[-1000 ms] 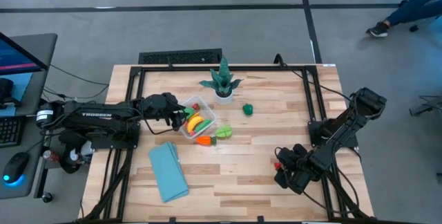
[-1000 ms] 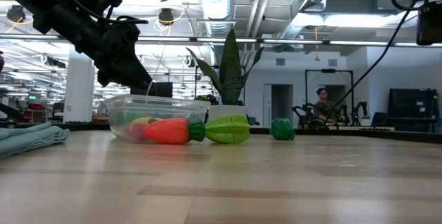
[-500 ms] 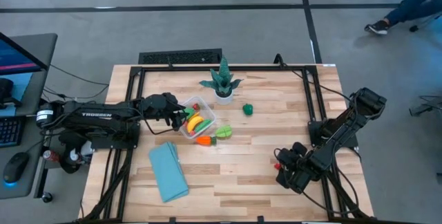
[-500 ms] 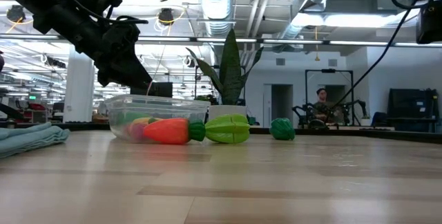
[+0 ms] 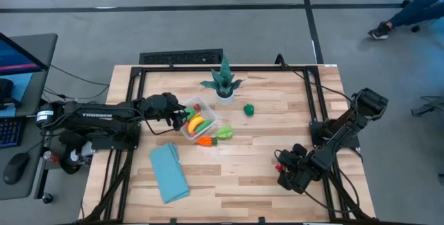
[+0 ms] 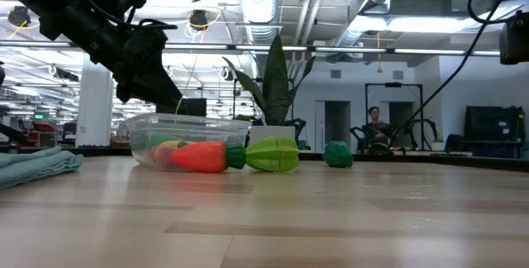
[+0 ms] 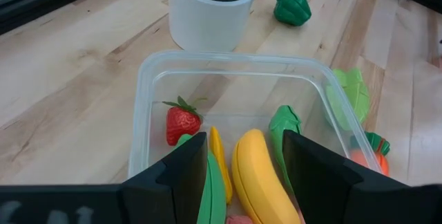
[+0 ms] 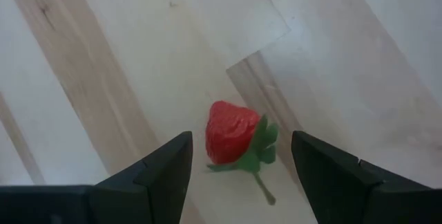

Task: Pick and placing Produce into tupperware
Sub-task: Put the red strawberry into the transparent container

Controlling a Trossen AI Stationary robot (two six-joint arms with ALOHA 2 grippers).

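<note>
We count two strawberries (image 7: 181, 122) (image 8: 230, 142), one banana (image 7: 262, 187), one carrot (image 6: 198, 157), one tupperware (image 7: 148, 99), one cloth (image 5: 168, 173).

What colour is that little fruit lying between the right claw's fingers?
The strawberry is red with a green leafy stem, seen best in the right wrist view.

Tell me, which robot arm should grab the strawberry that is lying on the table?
Probably the right. The right gripper hangs open just above the strawberry, which sits between its fingers on the table. The left gripper is far off, open over the tupperware.
</note>
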